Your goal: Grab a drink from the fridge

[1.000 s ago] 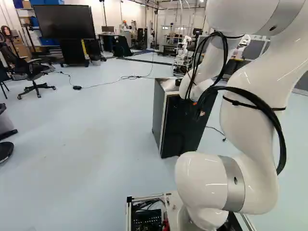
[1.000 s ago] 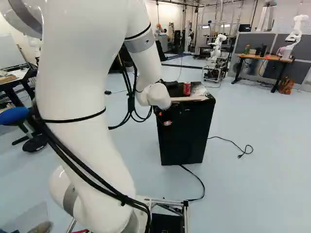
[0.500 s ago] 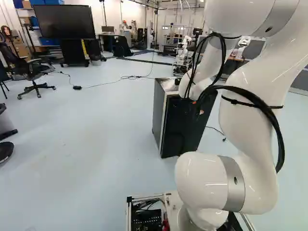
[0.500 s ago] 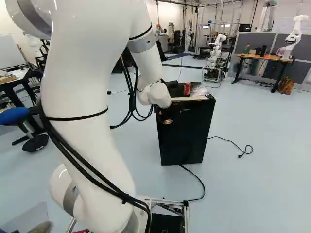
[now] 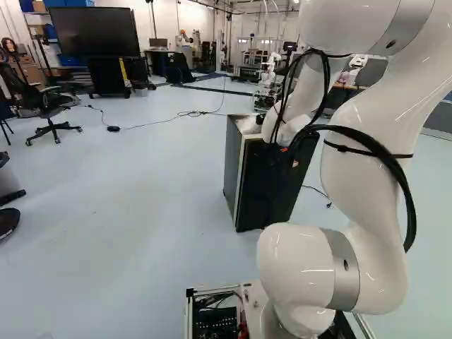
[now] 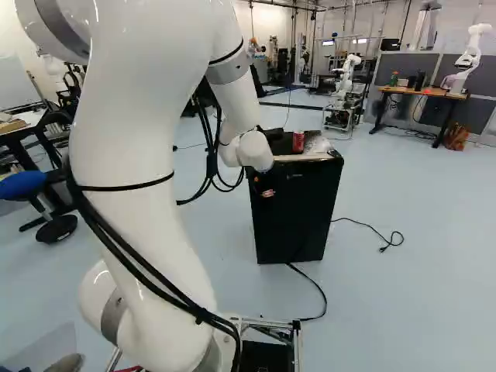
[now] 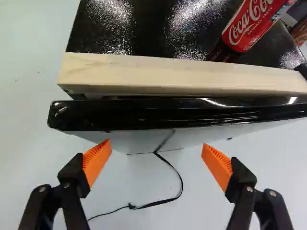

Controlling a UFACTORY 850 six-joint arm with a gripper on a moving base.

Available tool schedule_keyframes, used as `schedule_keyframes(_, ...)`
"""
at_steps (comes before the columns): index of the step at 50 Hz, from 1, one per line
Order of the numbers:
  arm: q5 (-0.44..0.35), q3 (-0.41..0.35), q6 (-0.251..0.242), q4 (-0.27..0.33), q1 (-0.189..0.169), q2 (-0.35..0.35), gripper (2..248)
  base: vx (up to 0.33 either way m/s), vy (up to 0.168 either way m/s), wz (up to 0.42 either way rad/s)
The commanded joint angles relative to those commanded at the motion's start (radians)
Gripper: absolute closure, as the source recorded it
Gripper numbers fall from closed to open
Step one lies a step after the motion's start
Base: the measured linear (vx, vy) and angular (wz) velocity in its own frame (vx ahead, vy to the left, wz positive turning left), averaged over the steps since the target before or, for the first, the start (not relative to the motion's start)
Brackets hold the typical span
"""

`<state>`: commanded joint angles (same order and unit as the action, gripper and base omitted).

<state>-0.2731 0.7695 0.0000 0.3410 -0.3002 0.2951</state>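
My gripper (image 6: 266, 191) is at the front of the black fridge (image 6: 298, 221), just below its top edge, largely hidden by the arm's end and dark against the door. In the wrist view the gripper (image 7: 156, 160) stands open, orange pads wide apart, with nothing between them. Ahead of the fingertips runs the glossy upper edge of the fridge door (image 7: 177, 113); no contact with it is visible. The door looks closed. A red cola can (image 7: 249, 23) stands on the fridge top, behind a pale wooden strip. The inside of the fridge is hidden.
Black cables (image 6: 310, 291) lie on the floor below and beside the fridge. A wooden table (image 6: 425, 91) with another robot (image 6: 470, 58) stands at the back right of the right base view. Office chairs (image 5: 49, 106) and a large screen (image 5: 95, 32) are in the left base view.
My arm's upper links have shifted slightly, rightward in the right base view and leftward in the left one. The gripper has turned a little at the fridge front. The base has not moved.
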Motion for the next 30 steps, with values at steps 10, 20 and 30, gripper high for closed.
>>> schedule_keyframes(10, -0.006, 0.004, 0.000, 0.000, 0.001, 0.004, 3, 0.000, 0.000, 0.000)
schedule_keyframes(20, -0.015, 0.006, 0.000, 0.000, 0.001, 0.004, 3, 0.000, 0.000, 0.000)
schedule_keyframes(30, -0.025, 0.006, 0.000, 0.000, 0.001, 0.005, 3, 0.000, 0.000, 0.000)
